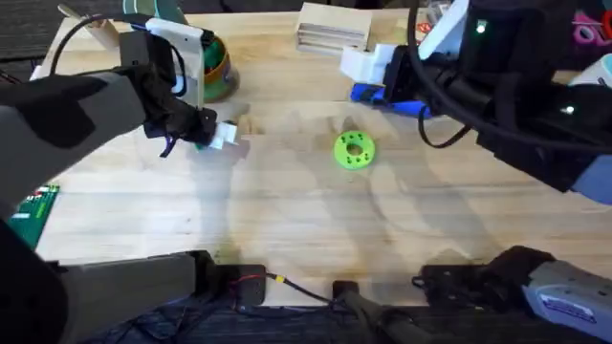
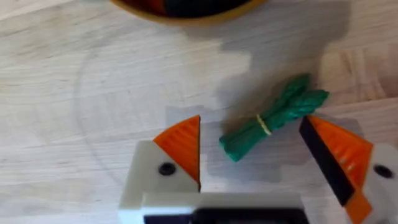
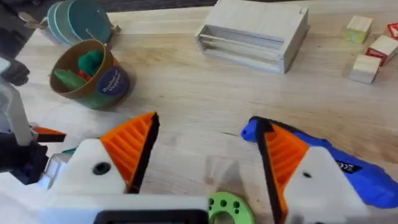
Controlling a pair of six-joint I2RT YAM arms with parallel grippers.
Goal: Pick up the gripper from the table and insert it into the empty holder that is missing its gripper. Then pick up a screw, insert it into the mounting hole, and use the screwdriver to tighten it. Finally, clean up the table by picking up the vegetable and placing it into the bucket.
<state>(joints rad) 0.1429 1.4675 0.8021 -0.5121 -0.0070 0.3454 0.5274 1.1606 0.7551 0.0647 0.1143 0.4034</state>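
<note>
Nearest the arms' bases, the pale wooden surface [image 1: 287, 239] lies bare apart from a flat bright green round disc with holes [image 1: 353, 150] near its middle. To the left of that, the left end effector [image 1: 218, 136] is down at the wood, and its wrist view shows its white fingers with orange ribbed pads [image 2: 181, 144] spread wide, with the small elongated bright green toy vegetable [image 2: 272, 117] (a bundle tied with a thin yellow band) lying on the surface in the gap between them; its leafy end comes close to the farther pad, though whether they touch is hard to tell, and nothing is gripped. Just beyond it stands the small round bucket with a yellow-orange rim and green-blue patterned sides [image 1: 216, 67], which in the right wrist view already holds some green and teal pieces. On the right side, the right end effector [image 3: 205, 152] hovers over the surface with its orange-padded fingers [image 3: 132, 144] also wide apart and empty; the thick blue cylindrical electric screwdriver [image 3: 354, 171] lies on the wood right under and beside one of its fingers, and the green disc sits close by between the fingertips in that view. Farther back rests a light wooden box [image 1: 333, 27], and to the right of it, a few small wooden blocks [image 3: 365, 62].
</note>
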